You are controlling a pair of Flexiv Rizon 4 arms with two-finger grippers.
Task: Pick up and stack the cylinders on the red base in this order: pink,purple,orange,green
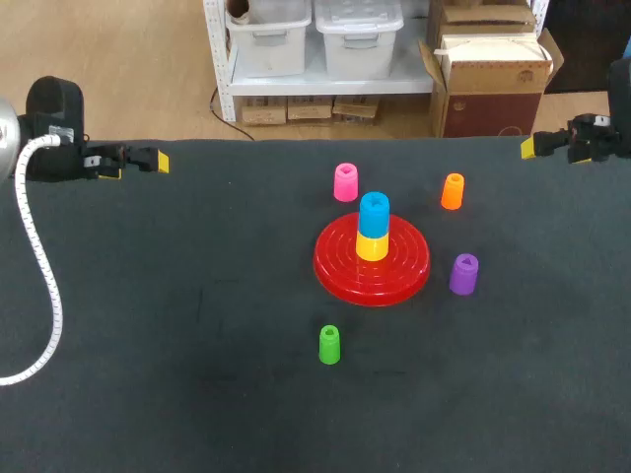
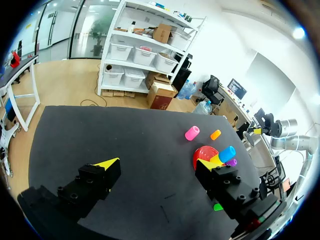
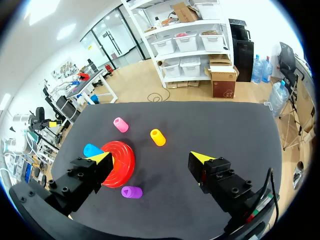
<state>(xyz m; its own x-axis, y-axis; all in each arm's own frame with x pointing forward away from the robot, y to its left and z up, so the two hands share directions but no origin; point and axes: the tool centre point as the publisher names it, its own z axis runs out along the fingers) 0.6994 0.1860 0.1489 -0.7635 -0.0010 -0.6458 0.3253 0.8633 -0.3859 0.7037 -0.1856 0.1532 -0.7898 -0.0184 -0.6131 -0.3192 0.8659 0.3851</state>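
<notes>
My left hand (image 2: 157, 162) and right hand (image 3: 150, 157): open, empty. On red base (image 1: 399, 281): blue cylinder (image 1: 374, 214) atop yellow cylinder (image 1: 372, 247). Around it: pink cylinder (image 1: 345, 182), orange cylinder (image 1: 452, 191), purple cylinder (image 1: 463, 274), green cylinder (image 1: 329, 345).

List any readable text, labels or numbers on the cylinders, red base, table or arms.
None readable.
No print visible on: pink plastic cylinder, orange plastic cylinder, purple plastic cylinder, green plastic cylinder, round red plastic base.
The small white label on the left arm: too small to read.
</notes>
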